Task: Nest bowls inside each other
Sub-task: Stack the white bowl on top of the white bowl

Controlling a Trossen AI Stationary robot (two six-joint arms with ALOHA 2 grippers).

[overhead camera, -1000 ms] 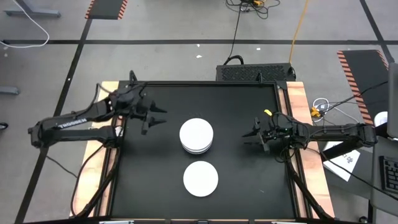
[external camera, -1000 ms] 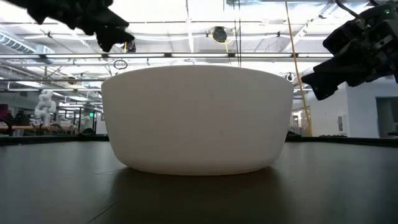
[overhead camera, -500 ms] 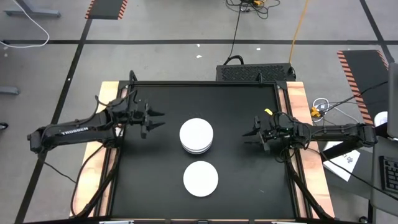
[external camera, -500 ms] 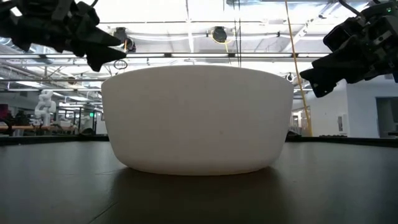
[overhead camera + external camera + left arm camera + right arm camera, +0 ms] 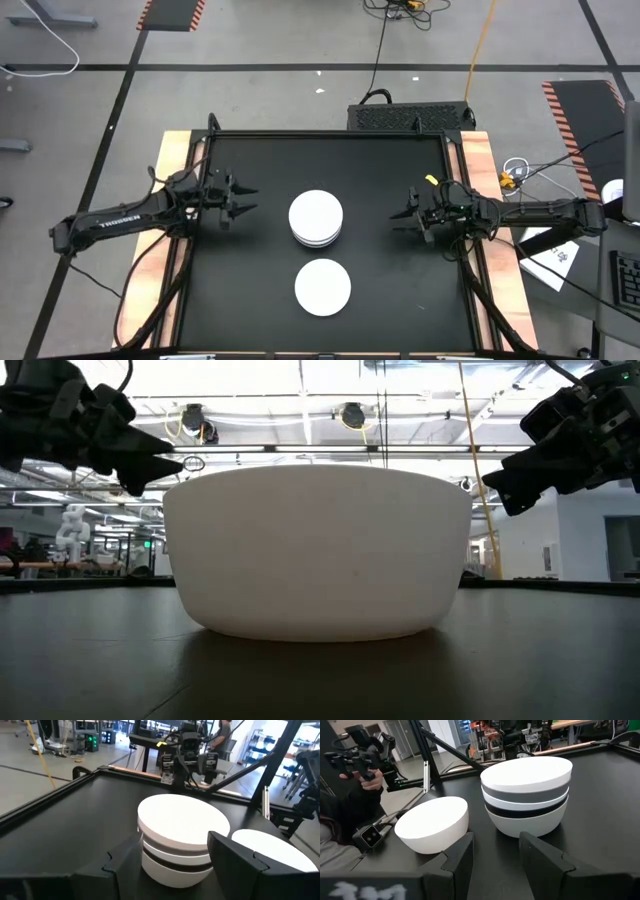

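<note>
Left end effector (image 5: 243, 197) open beside nested bowls (image 5: 316, 219); apparently apart

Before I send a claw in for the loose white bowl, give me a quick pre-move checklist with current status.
1. Loose white bowl upright, standing alone on the table: ok.
2. Stack of bowls level, white bowl on top: ok.
3. Gap between loose bowl and stack: ok, apart in the high view.
4. Left claw open, empty, beside the stack: ok.
5. Right claw open, empty, on the stack's other side: ok.
6. All six bowls accounted for: cannot tell; only some stack layers show.
</note>
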